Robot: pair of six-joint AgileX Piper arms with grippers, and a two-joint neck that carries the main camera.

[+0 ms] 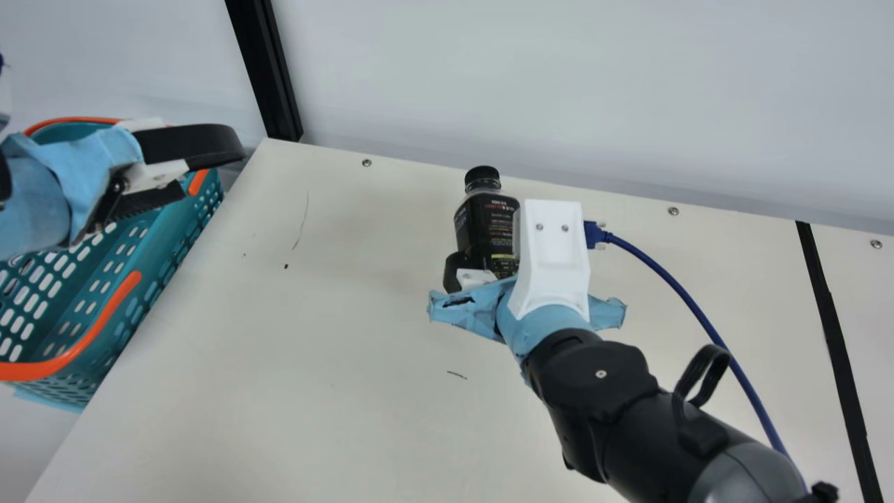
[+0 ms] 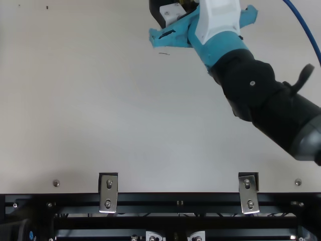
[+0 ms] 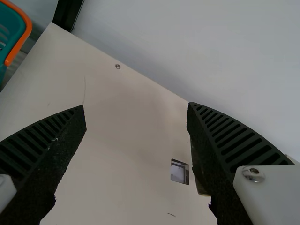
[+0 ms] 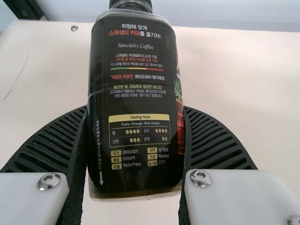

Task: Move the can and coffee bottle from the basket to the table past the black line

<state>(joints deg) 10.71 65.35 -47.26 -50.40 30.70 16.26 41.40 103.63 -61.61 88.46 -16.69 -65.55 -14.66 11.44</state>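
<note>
The dark coffee bottle (image 1: 487,227), black cap uppermost, is held by my right gripper (image 1: 487,271) around the middle of the table in the main view. In the right wrist view the coffee bottle (image 4: 136,93) is pressed between both fingers of my right gripper (image 4: 136,108). Whether its base touches the table is hidden. My left gripper (image 1: 192,172) stands open above the right rim of the teal basket (image 1: 105,314), at the main view's left. Nothing is between the fingers of my left gripper (image 3: 137,107) in its wrist view.
The black line (image 1: 838,342) crosses the table (image 1: 279,391) to the right of the bottle. A blue cable (image 1: 677,286) runs from the right gripper along its arm. A wall with a black post (image 1: 265,70) stands behind the table.
</note>
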